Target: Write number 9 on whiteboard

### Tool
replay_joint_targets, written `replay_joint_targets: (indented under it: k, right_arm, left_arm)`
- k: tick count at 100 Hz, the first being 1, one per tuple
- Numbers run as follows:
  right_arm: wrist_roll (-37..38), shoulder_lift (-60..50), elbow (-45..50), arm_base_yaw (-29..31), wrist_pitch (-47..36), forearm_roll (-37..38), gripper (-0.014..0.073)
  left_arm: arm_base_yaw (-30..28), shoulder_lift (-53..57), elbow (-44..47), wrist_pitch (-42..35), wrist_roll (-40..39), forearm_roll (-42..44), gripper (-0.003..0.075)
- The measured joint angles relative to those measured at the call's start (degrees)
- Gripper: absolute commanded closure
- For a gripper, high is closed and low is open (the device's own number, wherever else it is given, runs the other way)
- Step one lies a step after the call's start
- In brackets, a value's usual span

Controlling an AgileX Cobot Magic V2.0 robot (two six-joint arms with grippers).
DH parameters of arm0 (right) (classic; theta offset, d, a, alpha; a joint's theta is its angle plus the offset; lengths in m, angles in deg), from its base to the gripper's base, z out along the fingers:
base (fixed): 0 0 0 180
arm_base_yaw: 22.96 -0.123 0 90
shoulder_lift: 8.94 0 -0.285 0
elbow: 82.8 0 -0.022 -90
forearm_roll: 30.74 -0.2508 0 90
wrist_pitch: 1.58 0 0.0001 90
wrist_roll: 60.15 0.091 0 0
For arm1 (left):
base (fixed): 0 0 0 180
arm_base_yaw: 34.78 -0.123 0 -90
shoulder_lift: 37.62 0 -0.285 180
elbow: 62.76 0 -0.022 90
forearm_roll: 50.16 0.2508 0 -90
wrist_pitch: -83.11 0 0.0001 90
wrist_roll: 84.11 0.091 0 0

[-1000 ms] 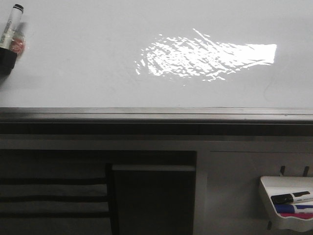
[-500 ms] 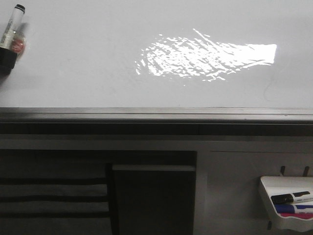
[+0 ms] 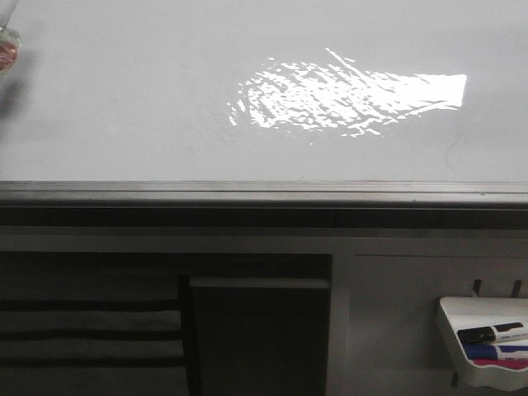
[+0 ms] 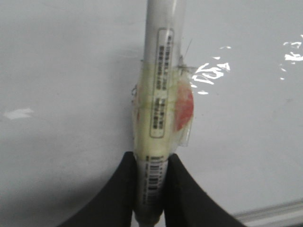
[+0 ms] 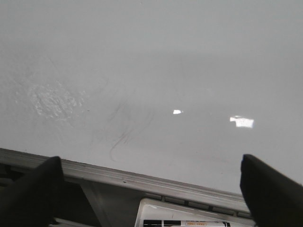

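Note:
The whiteboard [image 3: 148, 107] fills the upper part of the front view, glossy grey-white with a bright glare patch [image 3: 346, 95] and a dark bottom rail [image 3: 264, 194]. The number 9 is out of view in every frame. My left gripper [image 4: 151, 163] is shut on a white marker [image 4: 158, 94] wrapped in clear tape with a red patch, held up in front of the board. Only a sliver of that marker [image 3: 7, 41] shows at the front view's top-left corner. My right gripper [image 5: 150, 189] is open and holds nothing, low by the rail [image 5: 118, 176].
A small white tray [image 3: 483, 309] hangs below the board at the right and holds black, blue and pink markers; it also shows as tray [image 5: 189, 213] in the right wrist view. Faint old smudges [image 5: 123, 135] mark the board's lower right. A dark panel [image 3: 260, 338] sits under the rail.
The left gripper and its marker have moved up and left. The black fingers have left the front view, and only the taped part of the marker remains at the corner.

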Motion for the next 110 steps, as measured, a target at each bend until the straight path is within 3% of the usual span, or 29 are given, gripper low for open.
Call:
replay_joint_targets:
  k: [15,32,42,47,60,78,110]
  right_arm:
    - [0.00,1.77,-3.37,0.00,5.28,-0.44,-0.0073]
    - [-1.05,7.86,-10.15,0.00,15.53,-0.75,-0.0073]
    - [-7.36,12.16,-14.68,0.00,21.60,-4.12,-0.0073]
    - [-13.94,14.19,-16.85,0.00,24.39,-7.97,-0.0073]
    - [-30.48,19.72,-21.26,-1.33,30.04,-19.00,-0.0073]
    - [-49.73,25.40,-24.80,-7.98,33.38,-31.19,-0.0073]
    - [-58.24,33.06,-28.78,-23.96,28.92,-34.77,-0.0073]
  left_arm:
    - [0.12,2.33,-7.97,18.46,1.00,0.00,0.0741]
    - [3.59,2.55,-16.86,38.08,10.68,-1.30,0.0741]
    - [7.27,2.55,-19.96,46.33,18.41,-4.06,0.0741]
    - [9.42,2.55,-20.89,49.00,22.46,-5.71,0.0741]
    - [15.90,2.55,-21.70,52.13,30.60,-8.73,0.0741]
    - [24.40,1.96,-21.83,52.88,35.09,-9.51,0.0741]
    - [31.95,1.34,-21.83,51.31,37.53,-9.51,0.0741]
